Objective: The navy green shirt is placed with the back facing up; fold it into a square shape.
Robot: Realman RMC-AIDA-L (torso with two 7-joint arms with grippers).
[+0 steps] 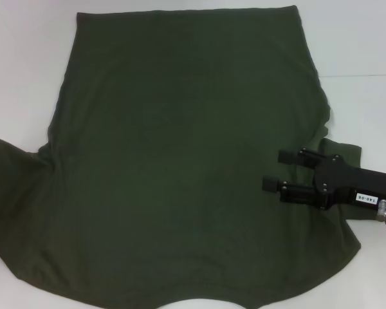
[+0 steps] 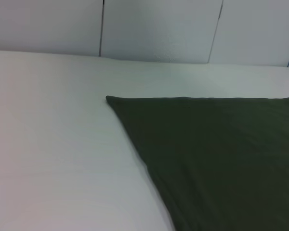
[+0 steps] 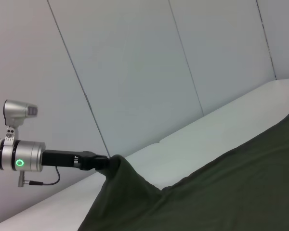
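Observation:
The navy green shirt lies spread on the white table, plain side up, and fills most of the head view. My right gripper is open, its two black fingers apart over the shirt's right side by the right sleeve. In the right wrist view my left gripper is shut on the shirt's left sleeve and holds it up in a peak above the table. The left wrist view shows a far corner of the shirt lying flat.
Bare white table lies to the left of and behind the shirt, and a white panelled wall stands behind it. The shirt's near edge lies close to the table's front.

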